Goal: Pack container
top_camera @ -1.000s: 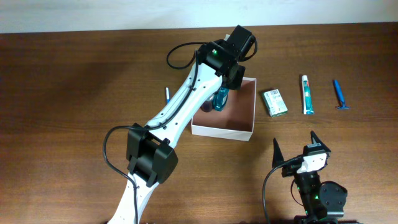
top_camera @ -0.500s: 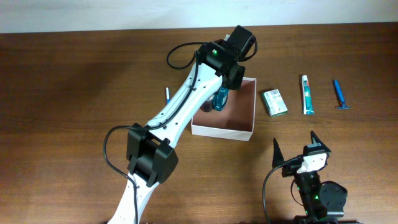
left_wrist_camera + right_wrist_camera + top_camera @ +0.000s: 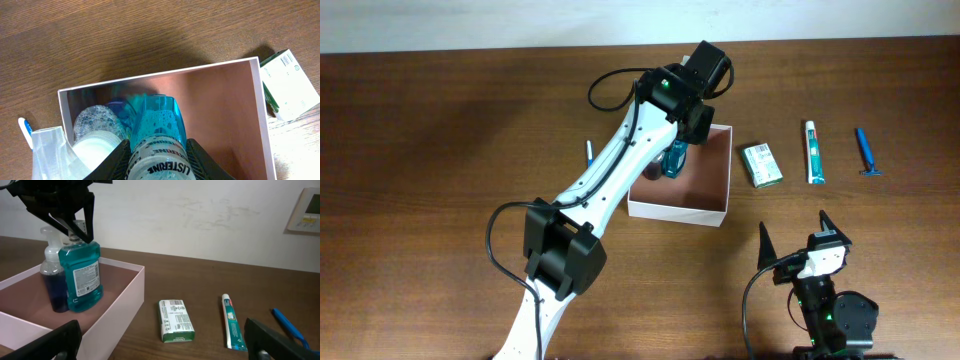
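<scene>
You have the container (image 3: 677, 212) just right of centre in the overhead frame, flat on the table (image 3: 440, 150), slightly skewed. It is a low, square, open-topped box, white outside, pinkish-brown inside. A teal mouthwash bottle (image 3: 82, 277) and a pump bottle (image 3: 50, 275) stand upright in its left part.

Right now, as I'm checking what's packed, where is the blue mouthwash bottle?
In the overhead view, the mouthwash bottle stands inside the container, in its left part, beside a pump bottle, with the left gripper closed on its top.
</scene>
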Robot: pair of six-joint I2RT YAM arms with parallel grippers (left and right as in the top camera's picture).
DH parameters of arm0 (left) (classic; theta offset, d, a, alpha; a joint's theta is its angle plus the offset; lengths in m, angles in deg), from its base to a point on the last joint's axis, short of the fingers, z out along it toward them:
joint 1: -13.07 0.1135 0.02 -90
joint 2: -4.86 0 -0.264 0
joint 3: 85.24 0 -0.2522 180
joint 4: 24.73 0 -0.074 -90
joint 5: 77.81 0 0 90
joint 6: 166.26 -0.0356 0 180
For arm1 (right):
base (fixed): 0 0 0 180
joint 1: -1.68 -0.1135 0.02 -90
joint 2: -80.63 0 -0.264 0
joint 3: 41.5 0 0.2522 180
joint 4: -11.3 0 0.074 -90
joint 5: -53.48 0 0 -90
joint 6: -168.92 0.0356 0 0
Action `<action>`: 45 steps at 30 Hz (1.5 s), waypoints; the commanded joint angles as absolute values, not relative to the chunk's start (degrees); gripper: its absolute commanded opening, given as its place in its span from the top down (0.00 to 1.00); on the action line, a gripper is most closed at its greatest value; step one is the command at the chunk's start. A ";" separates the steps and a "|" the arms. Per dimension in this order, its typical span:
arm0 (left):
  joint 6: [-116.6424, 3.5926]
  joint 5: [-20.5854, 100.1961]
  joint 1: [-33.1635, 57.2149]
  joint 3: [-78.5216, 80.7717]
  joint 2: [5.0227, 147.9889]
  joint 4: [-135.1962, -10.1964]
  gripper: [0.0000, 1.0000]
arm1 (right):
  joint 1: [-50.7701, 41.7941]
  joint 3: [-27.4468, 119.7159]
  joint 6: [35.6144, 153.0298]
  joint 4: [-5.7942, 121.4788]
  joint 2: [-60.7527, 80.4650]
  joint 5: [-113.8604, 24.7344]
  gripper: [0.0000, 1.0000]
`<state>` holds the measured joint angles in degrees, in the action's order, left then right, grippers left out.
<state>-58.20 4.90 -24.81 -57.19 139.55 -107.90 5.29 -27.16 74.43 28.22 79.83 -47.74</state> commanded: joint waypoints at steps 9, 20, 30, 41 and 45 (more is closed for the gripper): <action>-57.45 5.32 -24.68 -57.78 139.97 -107.48 0.66 | 5.56 -27.42 74.65 28.61 80.42 -47.22 0.01; -57.45 6.39 -24.68 -57.67 139.99 -107.53 0.66 | 5.56 -27.42 74.65 28.61 80.42 -47.22 0.01; -57.45 6.36 -24.68 -56.73 140.01 -107.50 0.67 | 5.56 -27.42 74.65 28.61 80.42 -47.22 0.01; -57.48 6.34 -24.66 -56.07 140.03 -106.78 0.66 | 5.56 -27.42 74.67 28.61 80.42 -47.22 0.01; -57.48 6.36 -24.66 -56.07 140.03 -106.43 0.65 | 5.56 -27.42 74.67 28.61 80.42 -47.22 0.01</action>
